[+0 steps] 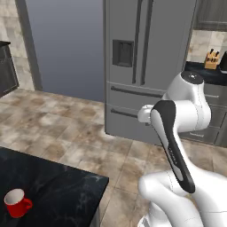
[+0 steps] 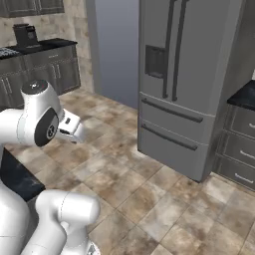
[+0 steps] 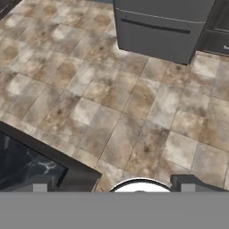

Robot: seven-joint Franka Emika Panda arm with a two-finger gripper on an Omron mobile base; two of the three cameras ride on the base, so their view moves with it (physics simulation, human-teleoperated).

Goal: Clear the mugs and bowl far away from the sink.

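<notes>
- Fridge [image 1: 146, 66]: grey, stands on the tiled floor [image 3: 112, 103] straight past the arm; no part in the task.
- Counter [image 1: 48, 186]: black marble; its far right corner juts toward the floor, low in the left base view.
- Red mug [image 1: 17, 203]: upright near the counter's front left edge, handle to the right; the 1 task thing in sight; untouched.
- Claw [image 3: 112, 187]: wide apart, holding nothing, aimed at bare floor beyond the counter corner.
- Step, as I judge: approach only; next, swing left and down, fingers over the mug's rim.
</notes>
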